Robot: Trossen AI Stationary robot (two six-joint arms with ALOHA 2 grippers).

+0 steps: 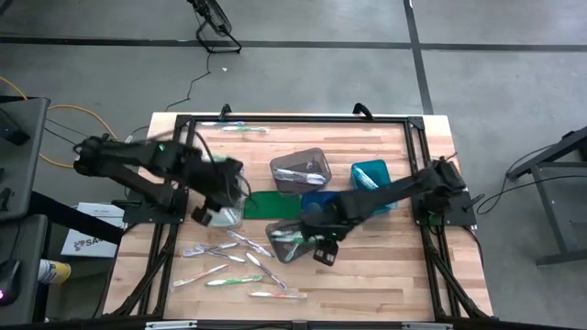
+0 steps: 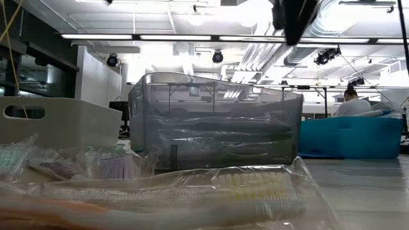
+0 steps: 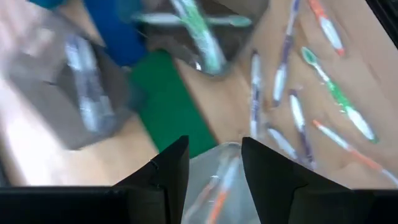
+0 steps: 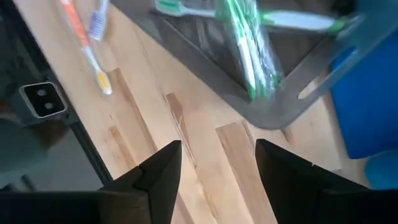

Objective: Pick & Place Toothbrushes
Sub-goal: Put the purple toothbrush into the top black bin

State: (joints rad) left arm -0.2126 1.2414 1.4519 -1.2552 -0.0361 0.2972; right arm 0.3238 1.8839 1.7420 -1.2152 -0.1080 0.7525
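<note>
1. We see the right hand (image 4: pixel 214 163) with its fingers spread and nothing between them, just beside the clear bin (image 1: pixel 292 240), where green wrapped toothbrushes (image 4: pixel 245 43) already lie.
2. We judge a drop just done; we should lift clear of the clear bin's rim before swinging away.
3. The left hand (image 3: pixel 214 163) is empty, its fingers part open, on the far side of the clear bin from the right hand.
4. Loose toothbrushes (image 1: pixel 229 264) remain on the worktop (image 1: pixel 385 275) beside the clear bin; we should grasp each mid-shaft.
</note>
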